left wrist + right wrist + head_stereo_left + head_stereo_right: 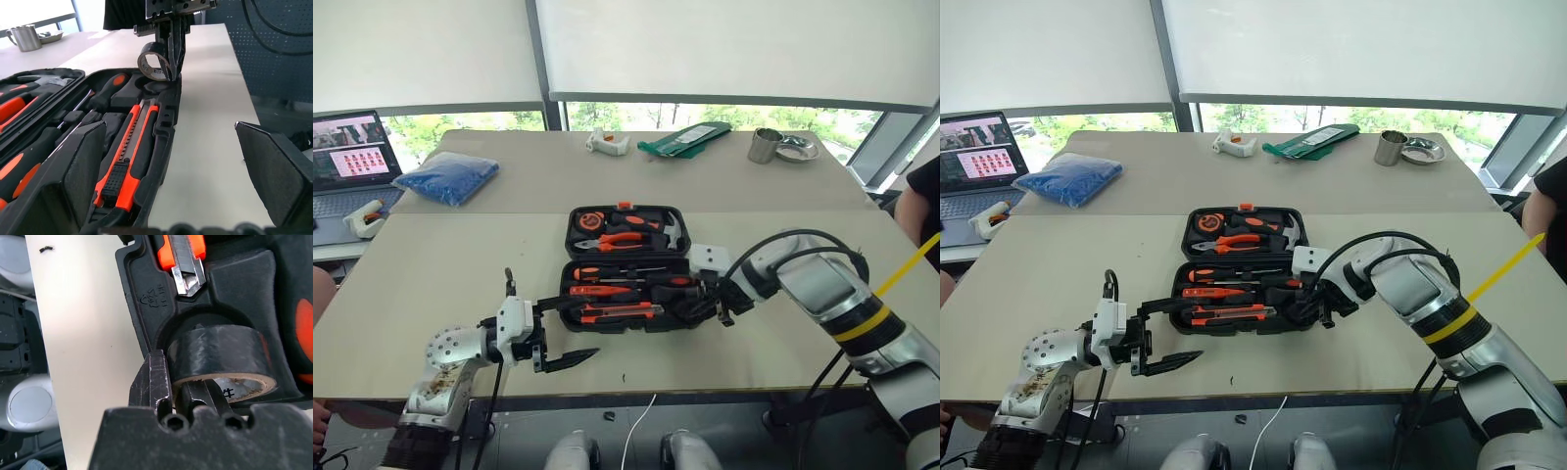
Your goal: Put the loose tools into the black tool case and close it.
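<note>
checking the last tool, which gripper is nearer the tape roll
Right. The right gripper is shut on the tape roll over its slot; the left gripper hangs open at the case's opposite end.

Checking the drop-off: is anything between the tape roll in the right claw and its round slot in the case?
Nothing visible. The right claw pinches the tape roll directly over the empty round recess in the black tool case.

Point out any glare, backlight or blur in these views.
Eye views: bright windows backlight the table. Left wrist view: open left gripper looms blurred, tape roll sharp. Right wrist view: right gripper, shut on the roll's wall, soft-edged.
</note>
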You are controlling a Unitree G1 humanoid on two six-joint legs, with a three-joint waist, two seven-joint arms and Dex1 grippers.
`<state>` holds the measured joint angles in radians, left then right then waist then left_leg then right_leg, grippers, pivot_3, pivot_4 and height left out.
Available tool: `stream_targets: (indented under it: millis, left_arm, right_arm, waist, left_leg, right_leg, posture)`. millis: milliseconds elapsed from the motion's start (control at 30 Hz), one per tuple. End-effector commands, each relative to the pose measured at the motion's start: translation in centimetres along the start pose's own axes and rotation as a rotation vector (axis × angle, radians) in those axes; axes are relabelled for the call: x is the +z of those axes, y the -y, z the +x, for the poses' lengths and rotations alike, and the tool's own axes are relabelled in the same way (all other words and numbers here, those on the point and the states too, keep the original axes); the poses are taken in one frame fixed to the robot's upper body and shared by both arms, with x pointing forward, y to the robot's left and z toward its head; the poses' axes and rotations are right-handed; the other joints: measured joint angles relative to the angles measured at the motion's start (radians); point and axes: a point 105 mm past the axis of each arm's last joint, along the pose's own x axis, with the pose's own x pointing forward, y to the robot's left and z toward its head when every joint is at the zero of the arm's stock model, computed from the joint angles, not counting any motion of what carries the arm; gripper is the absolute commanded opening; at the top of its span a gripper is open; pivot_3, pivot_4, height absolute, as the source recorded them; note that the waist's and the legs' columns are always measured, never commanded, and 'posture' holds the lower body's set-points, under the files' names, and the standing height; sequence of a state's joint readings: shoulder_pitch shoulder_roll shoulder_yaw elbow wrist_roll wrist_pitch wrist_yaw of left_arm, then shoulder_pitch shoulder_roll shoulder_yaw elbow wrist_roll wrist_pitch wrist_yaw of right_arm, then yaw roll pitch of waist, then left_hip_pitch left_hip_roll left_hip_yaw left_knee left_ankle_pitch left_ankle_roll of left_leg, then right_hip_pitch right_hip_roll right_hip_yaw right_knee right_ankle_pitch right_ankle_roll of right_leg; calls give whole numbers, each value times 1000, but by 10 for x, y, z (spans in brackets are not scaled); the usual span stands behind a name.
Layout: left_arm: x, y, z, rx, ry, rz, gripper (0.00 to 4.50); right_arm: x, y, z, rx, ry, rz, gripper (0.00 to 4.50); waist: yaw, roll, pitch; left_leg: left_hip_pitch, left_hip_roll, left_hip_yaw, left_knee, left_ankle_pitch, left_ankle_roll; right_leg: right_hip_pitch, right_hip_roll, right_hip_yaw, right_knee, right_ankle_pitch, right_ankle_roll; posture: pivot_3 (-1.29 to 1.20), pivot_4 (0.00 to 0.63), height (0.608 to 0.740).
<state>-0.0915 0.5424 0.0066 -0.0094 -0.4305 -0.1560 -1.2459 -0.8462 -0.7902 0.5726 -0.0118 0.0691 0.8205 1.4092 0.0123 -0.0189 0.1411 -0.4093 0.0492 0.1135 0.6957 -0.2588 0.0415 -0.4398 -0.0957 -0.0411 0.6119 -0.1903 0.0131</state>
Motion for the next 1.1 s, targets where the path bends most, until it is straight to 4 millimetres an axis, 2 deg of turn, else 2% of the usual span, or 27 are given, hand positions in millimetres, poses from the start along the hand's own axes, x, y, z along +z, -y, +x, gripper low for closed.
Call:
stream_targets:
  millis: [33, 233, 367, 500, 633, 700, 733, 767, 867, 933, 967, 1067, 1100]
  left_arm:
    - [4, 2, 2, 1, 17, 30, 4500]
    - [2, 2, 1, 5, 15, 30, 4500]
    - [0, 4, 1, 3, 14, 26, 4500]
    - [0, -2, -3, 56, 18, 9, 4500]
    - [5, -25, -19, 246, 43, -71, 4500]
    - [1, -43, -34, 379, -6, -93, 4500]
    - [-2, -55, -43, 460, -38, -106, 4500]
    - [-5, -65, -50, 531, -65, -119, 3986]
    - [-9, -91, -62, 675, -119, -158, 2962]
    - [-12, -103, -62, 707, -165, -169, 2334]
    - [-14, -109, -60, 713, -184, -169, 1912]
    - [-23, -125, -49, 722, -245, -198, 1008]
    - [-24, -130, -45, 725, -249, -205, 517]
  right_arm:
    - [-9, 3, -3, -8, -60, 13, 995]
    - [2, 1, -12, 0, -49, -31, 3023]
    - [12, -8, -23, 38, -24, -65, 4380]
    - [23, -9, -43, 16, 106, -49, 4474]
    - [24, 6, -68, -139, 328, -30, 4474]
    - [13, 11, -79, -221, 415, -1, 4474]
    - [0, 18, -82, -289, 409, 21, 4474]
    - [-11, 23, -82, -346, 389, 33, 3971]
    - [-39, 38, -74, -478, 312, 52, 3071]
    - [-48, 58, -70, -597, 303, 49, 2489]
    - [-50, 67, -69, -647, 294, 35, 2047]
    - [-53, 86, -56, -698, 273, -2, 1150]
    - [-50, 91, -51, -705, 280, -16, 626]
  waist:
    - [1, 0, 0]
    - [-1, 0, 0]
    - [-4, 0, 0]
    - [-5, 0, 0]
    - [-2, 0, 0]
    - [0, -1, 0]
    - [1, -1, 0]
    - [2, -1, 0]
    - [-1, -1, 0]
    - [-4, -1, 0]
    - [-5, -1, 0]
    - [-14, -2, 1]
    - [-18, -2, 1]
  left_leg:
    - [0, 0, 0, 0, 0, 0]
    - [-1, 0, 0, -1, 0, 0]
    - [-1, 0, 0, -1, -1, 0]
    - [0, 1, 0, 0, -1, 0]
    - [0, 1, 0, 0, 0, 0]
    - [0, 1, -1, 0, 0, 0]
    - [0, 1, -1, 0, 0, 0]
    - [-1, 0, -1, 0, 0, 0]
    - [0, 0, 0, 0, 0, 0]
    - [1, -1, 0, 0, 0, -1]
    - [2, -2, 1, 0, 0, -1]
    - [3, -1, 1, 0, 2, -3]
    - [3, -1, 2, -1, 3, -3]
  right_leg:
    - [0, 0, 0, 0, 0, 0]
    - [-1, 0, -1, 0, 0, 0]
    - [-2, 1, -1, 0, 0, 0]
    - [-1, 0, 0, 0, 0, 0]
    - [-1, 0, -1, 0, 0, 0]
    - [0, 0, -1, 0, 0, 0]
    - [0, 0, -1, 0, 0, 0]
    - [0, 0, -1, 0, 0, 1]
    - [0, 0, 0, 0, 0, 1]
    - [1, 1, 0, 0, 0, 1]
    - [1, 2, 0, 1, 1, 2]
    - [1, 3, 1, 1, 0, 3]
    - [1, 4, 1, 1, 0, 2]
  posture:
    - [0, 150, 740]
    - [0, 150, 740]
    - [0, 150, 740]
    - [0, 150, 740]
    - [0, 150, 740]
    - [0, 150, 740]
    - [0, 150, 740]
    - [0, 150, 740]
    - [0, 150, 740]
    - [0, 150, 740]
    - [0, 150, 740]
    - [0, 150, 740]
    - [0, 150, 740]
